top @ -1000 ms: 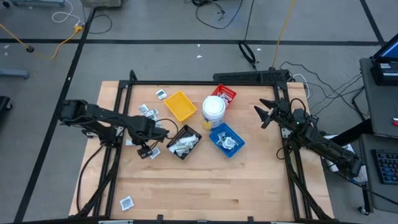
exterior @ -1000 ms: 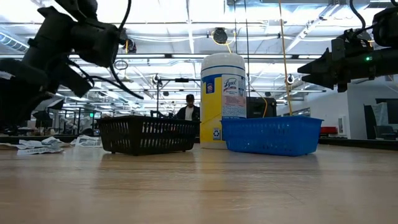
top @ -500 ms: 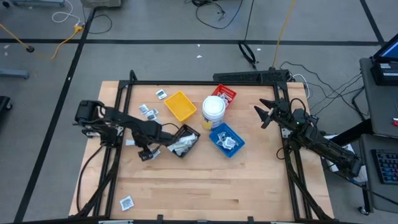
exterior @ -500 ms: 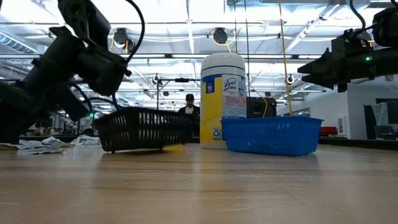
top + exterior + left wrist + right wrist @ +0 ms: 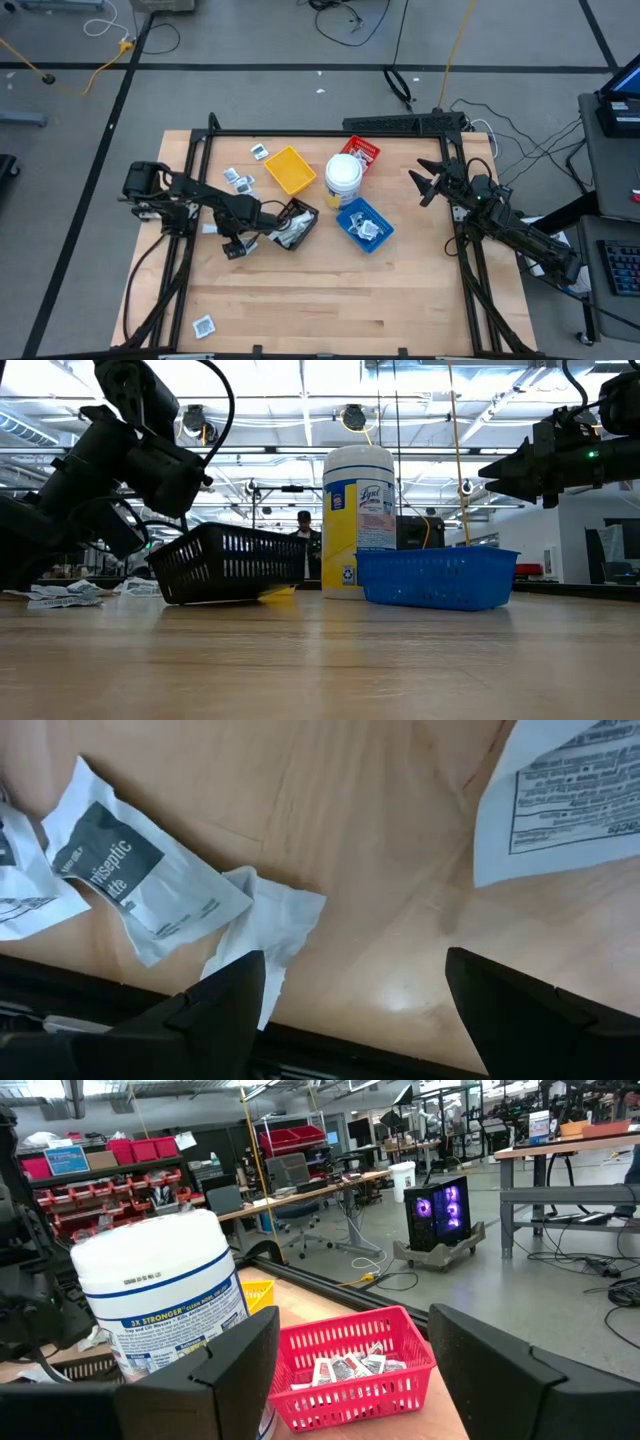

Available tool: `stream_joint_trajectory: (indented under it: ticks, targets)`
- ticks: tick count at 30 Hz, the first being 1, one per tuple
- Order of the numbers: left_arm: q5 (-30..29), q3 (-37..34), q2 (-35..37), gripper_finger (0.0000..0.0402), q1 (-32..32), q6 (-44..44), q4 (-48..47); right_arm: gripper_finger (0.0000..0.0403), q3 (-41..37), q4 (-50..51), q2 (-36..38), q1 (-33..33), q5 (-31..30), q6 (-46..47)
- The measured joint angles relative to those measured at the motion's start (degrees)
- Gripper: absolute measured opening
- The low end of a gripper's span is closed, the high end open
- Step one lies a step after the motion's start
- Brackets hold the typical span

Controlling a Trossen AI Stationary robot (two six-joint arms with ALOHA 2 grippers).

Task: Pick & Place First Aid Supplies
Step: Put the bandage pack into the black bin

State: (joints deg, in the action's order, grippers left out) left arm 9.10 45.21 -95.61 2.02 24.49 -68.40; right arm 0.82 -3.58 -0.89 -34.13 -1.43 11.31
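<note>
Black tray: tipped up on one edge at the table's centre-left, its 3 o'clock side lifted in the low view; white wrapped packets lie inside, count unclear.
Blue tray: flat, at 3 o'clock of the black tray; holds a few white packets.
Red tray: at 12 o'clock of the white tub; the right wrist view shows small packets inside.
Yellow tray: at 9 o'clock of the tub; no contents visible.
Trays counted: four.
Loose packets on table: about three by the yellow tray's 9 o'clock side, one at its 11 o'clock, one near the table's 7 o'clock corner, others under the left arm.
Left gripper: low over the table at the black tray's 8 o'clock side, fingers spread, nothing between them; printed packets lie just beyond.
Right gripper: raised at the table's 3 o'clock side, fingers apart, empty.
</note>
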Motion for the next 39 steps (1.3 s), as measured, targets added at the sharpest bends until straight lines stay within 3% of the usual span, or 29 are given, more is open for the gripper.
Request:
stream_joint_trajectory:
  ticks: [19, 25, 39]
  targets:
    - [-2.6, 1.2, 5.7, 0.0315, 0.0, 3.5, -0.5, 0.0254, 0.0, 0.0, 0.0, 0.0, 0.0, 0.0]
    - [-6.7, 1.1, 8.6, 0.0315, -0.7, 12.3, -1.8, 0.0254, 0.0, -0.1, 0.0, 0.0, 0.0, 0.0]
    - [-2.7, -4.6, 10.3, 0.0315, -2.0, 28.5, 0.7, 0.0254, 0.0, 0.0, 0.0, 0.0, 0.0, 0.0]
